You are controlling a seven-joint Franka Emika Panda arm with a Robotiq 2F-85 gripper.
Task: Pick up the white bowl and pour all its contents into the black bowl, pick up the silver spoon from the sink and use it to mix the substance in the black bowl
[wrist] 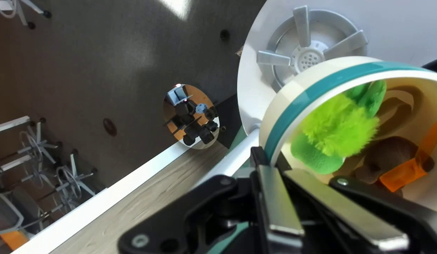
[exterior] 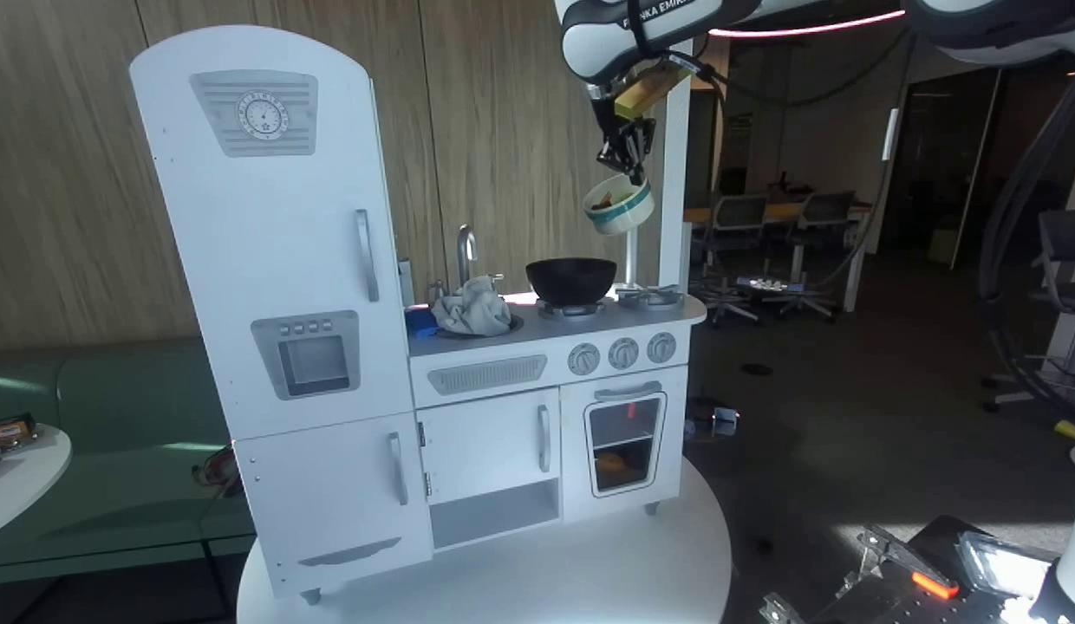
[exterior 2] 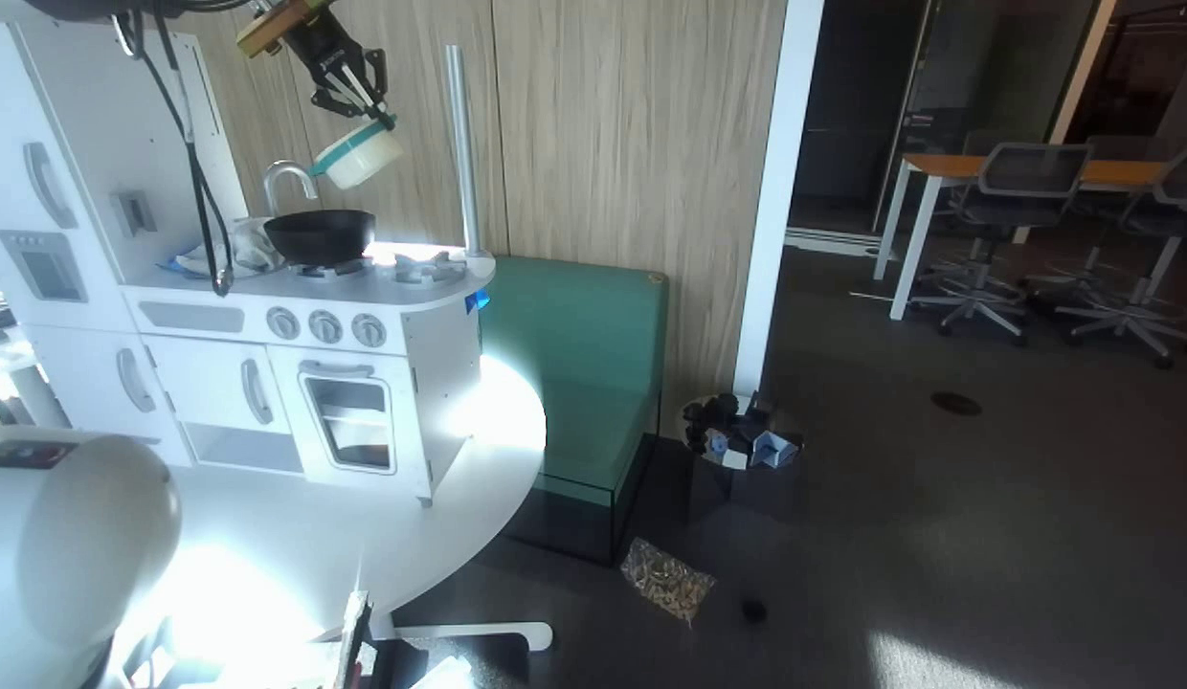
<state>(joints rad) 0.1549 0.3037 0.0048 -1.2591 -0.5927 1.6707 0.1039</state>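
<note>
white bowl (exterior 2: 362, 161) | rim pinched in tool (wrist: 270, 159) | hangs below (tilted)

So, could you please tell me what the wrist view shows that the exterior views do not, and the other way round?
Only the wrist view shows the holes in the middle of the burner and clearly makes out the fuzzy green ball inside the white bowl.

Only the exterior views show the fridge, the tap, the oven door and the crumpled cloth.

Both share the gripper closed on the white bowl, the burner, the upright post and office chairs.
</note>
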